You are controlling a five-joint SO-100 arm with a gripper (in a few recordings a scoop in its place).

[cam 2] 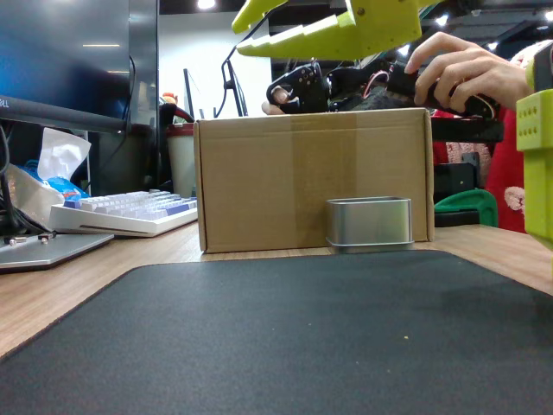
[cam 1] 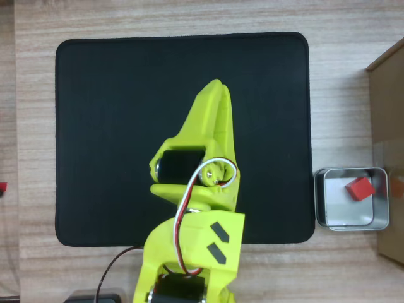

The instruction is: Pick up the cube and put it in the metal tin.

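The red cube point(cam 1: 360, 188) lies inside the metal tin point(cam 1: 320, 203), near its upper right corner, at the right of the overhead view. In the fixed view the tin point(cam 2: 369, 223) stands in front of the cardboard box, and its wall hides the cube. My yellow-green gripper point(cam 1: 218, 88) hangs over the middle of the black mat, well left of the tin, its fingers together with nothing between them. High at the top edge of the fixed view the gripper point(cam 2: 246, 28) points left.
A brown cardboard box point(cam 1: 388, 120) point(cam 2: 311, 177) stands right beside the tin. The black mat point(cam 1: 113, 126) point(cam 2: 302, 328) covers most of the wooden table. A keyboard point(cam 2: 130, 212) and a tissue pack lie at the left in the fixed view.
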